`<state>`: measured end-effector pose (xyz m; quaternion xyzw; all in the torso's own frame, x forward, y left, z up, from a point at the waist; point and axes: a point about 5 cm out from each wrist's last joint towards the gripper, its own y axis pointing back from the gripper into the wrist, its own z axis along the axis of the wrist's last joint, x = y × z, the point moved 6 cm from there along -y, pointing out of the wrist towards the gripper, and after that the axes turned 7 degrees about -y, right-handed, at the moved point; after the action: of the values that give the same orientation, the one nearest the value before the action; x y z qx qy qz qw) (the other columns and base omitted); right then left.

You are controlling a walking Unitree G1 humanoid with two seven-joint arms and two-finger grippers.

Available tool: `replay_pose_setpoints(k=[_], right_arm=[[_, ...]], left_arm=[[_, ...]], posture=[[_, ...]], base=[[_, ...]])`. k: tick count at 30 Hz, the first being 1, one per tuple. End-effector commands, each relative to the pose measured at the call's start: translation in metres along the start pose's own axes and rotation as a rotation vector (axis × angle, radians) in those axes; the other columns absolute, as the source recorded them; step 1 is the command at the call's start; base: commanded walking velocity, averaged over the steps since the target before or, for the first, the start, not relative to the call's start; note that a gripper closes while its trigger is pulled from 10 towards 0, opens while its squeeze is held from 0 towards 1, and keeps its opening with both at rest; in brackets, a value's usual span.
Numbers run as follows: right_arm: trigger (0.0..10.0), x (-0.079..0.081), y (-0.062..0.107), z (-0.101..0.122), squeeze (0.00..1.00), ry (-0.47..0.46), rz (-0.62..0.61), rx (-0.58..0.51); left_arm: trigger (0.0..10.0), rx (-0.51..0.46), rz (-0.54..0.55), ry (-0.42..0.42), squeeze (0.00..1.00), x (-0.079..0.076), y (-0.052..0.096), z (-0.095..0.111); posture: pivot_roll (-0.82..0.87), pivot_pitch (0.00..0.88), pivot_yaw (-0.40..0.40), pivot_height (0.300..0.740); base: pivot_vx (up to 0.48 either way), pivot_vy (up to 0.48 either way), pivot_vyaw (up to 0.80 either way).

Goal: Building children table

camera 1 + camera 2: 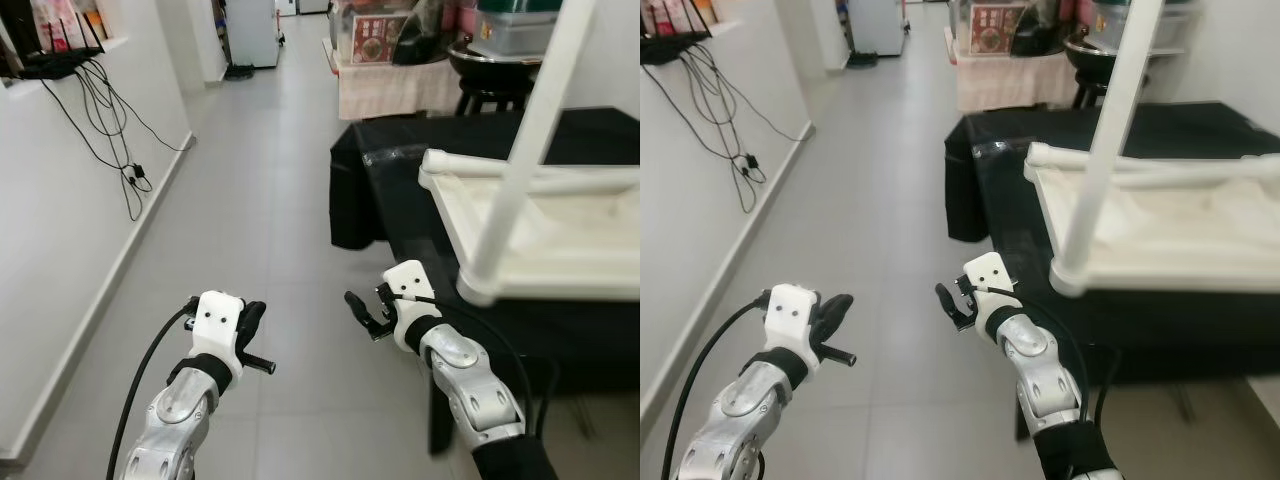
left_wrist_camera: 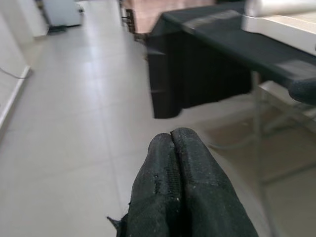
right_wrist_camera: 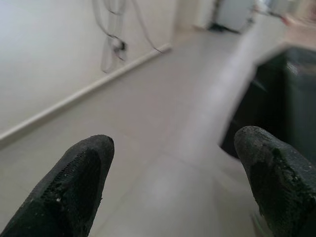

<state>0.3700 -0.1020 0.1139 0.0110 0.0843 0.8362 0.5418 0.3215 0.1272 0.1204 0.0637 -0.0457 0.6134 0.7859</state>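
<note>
Running along the far left, a white wall [image 1: 90, 190] carries a shelf with a black router [image 1: 55, 60], and its dark cables [image 1: 110, 140] hang down toward the skirting. Pale grey floor tiles [image 1: 250, 200] stretch up the corridor to a white appliance [image 1: 250, 30] at the far end.

Low in the head views, the left pincer [image 1: 255, 318] is raised over the floor with nothing in it — its wrist view shows the two black fingers [image 2: 185, 197] pressed flat together. Just to its right, and apart from it, the right pincer [image 1: 362, 312] hovers beside the near corner of the counter; in its wrist view the black fingertips [image 3: 79, 182] stand wide apart with only floor between them.

Further right stands the counter [image 1: 400, 190], draped in a black cloth that hangs down at the corridor end. On it lies the children table [image 1: 560, 240], cream-white and turned upside down — its top rests on the cloth, a rounded corner post faces the robot, and one white leg [image 1: 525, 140] rises at a slant out of the upper edge of the picture. Behind the counter are a dark stool [image 1: 490, 95] and a cloth-covered stand [image 1: 390, 90] holding boxes.
</note>
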Motion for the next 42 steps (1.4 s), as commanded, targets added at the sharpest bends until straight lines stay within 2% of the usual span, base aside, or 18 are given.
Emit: replay_pose_setpoints(k=[1, 42], right_arm=[[10.0, 0.0106, -0.0026, 0.001, 0.0, -0.011, 0.035, -0.009], [10.0, 0.0137, -0.0054, 0.0025, 0.0, -0.046, 0.068, -0.034]], left_arm=[[10.0, 0.018, 0.015, -0.009, 0.0, 0.0075, 0.0026, -0.0047], [10.0, 0.02, 0.005, -0.001, 0.0, 0.0087, 0.0014, -0.0055]], posture=[[-0.01, 0.0, 0.011, 0.74], [-0.01, 0.0, 0.012, 0.74]], base=[[0.412, 0.0, 0.0], [0.391, 0.0, 0.0]])
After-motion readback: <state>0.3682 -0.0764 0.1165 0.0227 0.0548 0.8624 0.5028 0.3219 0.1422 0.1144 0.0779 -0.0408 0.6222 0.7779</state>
